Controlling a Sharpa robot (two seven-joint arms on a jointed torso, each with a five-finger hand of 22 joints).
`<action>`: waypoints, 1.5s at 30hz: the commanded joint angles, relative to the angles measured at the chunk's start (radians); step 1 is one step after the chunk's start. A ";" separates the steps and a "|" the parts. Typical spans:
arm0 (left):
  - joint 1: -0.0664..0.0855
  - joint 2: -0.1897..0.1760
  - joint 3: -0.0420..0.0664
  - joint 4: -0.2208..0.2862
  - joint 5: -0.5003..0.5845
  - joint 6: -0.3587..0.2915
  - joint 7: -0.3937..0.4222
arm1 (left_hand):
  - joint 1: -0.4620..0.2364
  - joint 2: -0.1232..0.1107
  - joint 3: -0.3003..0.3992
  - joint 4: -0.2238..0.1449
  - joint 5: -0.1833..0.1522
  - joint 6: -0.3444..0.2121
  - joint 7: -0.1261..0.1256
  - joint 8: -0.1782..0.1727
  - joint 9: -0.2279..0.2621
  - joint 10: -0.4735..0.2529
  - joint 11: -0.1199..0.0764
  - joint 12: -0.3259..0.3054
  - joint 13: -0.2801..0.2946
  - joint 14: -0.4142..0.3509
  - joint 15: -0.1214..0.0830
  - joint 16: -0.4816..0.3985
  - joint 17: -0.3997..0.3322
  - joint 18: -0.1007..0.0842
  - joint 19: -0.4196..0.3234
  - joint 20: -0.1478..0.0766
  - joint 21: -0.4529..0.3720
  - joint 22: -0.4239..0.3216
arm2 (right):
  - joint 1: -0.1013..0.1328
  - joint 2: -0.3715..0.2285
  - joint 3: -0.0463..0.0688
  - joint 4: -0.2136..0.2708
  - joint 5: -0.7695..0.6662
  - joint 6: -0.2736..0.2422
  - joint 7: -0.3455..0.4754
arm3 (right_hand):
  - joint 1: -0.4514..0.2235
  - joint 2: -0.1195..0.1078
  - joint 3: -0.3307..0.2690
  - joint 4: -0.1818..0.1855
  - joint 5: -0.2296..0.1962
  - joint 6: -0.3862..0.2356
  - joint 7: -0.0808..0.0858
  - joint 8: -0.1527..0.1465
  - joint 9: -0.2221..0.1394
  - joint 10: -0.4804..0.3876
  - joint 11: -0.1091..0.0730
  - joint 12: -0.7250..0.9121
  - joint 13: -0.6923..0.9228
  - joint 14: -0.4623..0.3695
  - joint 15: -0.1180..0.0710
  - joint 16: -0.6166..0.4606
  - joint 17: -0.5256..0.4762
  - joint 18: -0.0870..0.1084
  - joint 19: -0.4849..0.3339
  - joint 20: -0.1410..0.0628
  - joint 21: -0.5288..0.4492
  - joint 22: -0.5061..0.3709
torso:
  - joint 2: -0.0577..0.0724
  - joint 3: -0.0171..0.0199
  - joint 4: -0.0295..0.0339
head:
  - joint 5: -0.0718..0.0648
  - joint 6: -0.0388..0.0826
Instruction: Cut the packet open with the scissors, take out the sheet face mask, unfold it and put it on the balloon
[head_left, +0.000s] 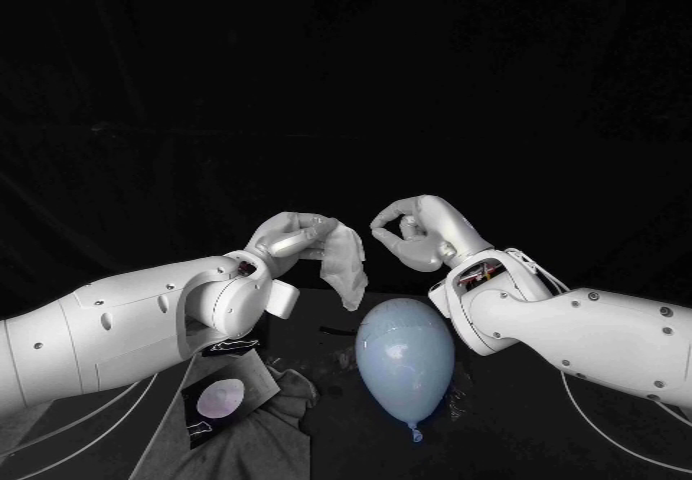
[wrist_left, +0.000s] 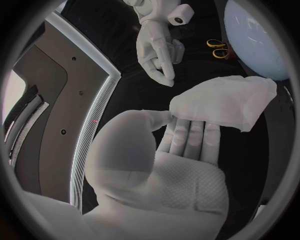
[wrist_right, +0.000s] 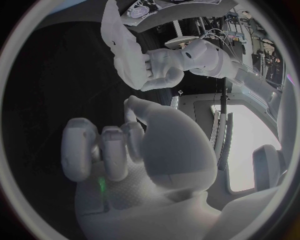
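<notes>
My left hand (head_left: 293, 240) is raised above the table and holds the white sheet mask (head_left: 346, 262), still folded, which hangs down from its fingers. The left wrist view shows the mask (wrist_left: 225, 102) lying across the fingertips of that hand (wrist_left: 169, 165). My right hand (head_left: 418, 232) hovers close to the right of the mask with fingers curled and nothing in them; the right wrist view shows that hand (wrist_right: 125, 150) facing the mask (wrist_right: 123, 45). The pale blue balloon (head_left: 405, 360) lies on the table below both hands. The scissors (wrist_left: 217, 47), with yellow handles, lie near the balloon (wrist_left: 259, 35).
A dark packet with a pale oval (head_left: 219, 398) lies at the front left on a crumpled grey cloth (head_left: 281, 405). A second dark piece (head_left: 231, 347) lies under my left forearm.
</notes>
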 joint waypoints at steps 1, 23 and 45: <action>0.001 0.000 0.002 0.001 0.000 0.002 0.015 | -0.005 -0.005 0.065 -0.052 0.002 -0.009 -0.002 0.043 0.007 0.003 0.002 0.001 0.000 0.005 0.003 0.001 0.002 0.017 0.008 -0.001 0.007 0.000 | 0.000 -0.003 0.000 0.001 0.000 -0.004 0.016 | 0.009 0.003 0.007 -0.001 0.003 0.008 -0.005 0.019 0.045 0.025 -0.005 0.002 0.127 0.104 -0.007 0.003 0.263 -0.010 0.017 -0.007 -0.002 0.207 | 0.000 -0.0004 -0.0002 | 0.001 0.001; 0.001 -0.010 0.002 0.006 0.076 0.195 0.013 | -0.001 0.054 -0.001 0.043 0.001 -0.137 0.017 0.119 0.134 -0.191 0.034 -0.006 -0.003 0.027 0.012 0.003 0.027 0.017 0.034 -0.001 0.007 -0.003 | 0.001 -0.017 -0.003 -0.068 0.508 0.242 0.145 | -0.103 -0.092 -0.152 0.210 0.004 -0.130 0.092 -0.141 -0.014 -0.374 0.093 -1.151 -0.804 0.005 0.072 -0.113 -0.005 0.066 -0.182 0.067 -0.446 0.077 | 0.000 0.0003 -0.0002 | -0.004 0.004; 0.001 -0.025 0.002 0.004 0.128 0.275 0.004 | -0.057 0.049 0.162 0.095 0.000 -0.286 0.050 0.385 0.377 -0.263 0.063 -0.005 -0.002 -0.058 0.044 -0.029 0.050 0.017 -0.076 0.044 -0.012 0.006 | -0.004 -0.014 -0.013 -0.129 0.949 0.587 0.191 | -0.141 -0.016 -0.454 0.239 -0.005 -0.138 0.065 -0.160 -0.013 -0.269 0.068 -0.495 -0.339 0.031 0.059 -0.049 0.090 0.050 -0.148 0.053 -0.352 0.128 | 0.000 -0.0004 0.0003 | -0.016 0.004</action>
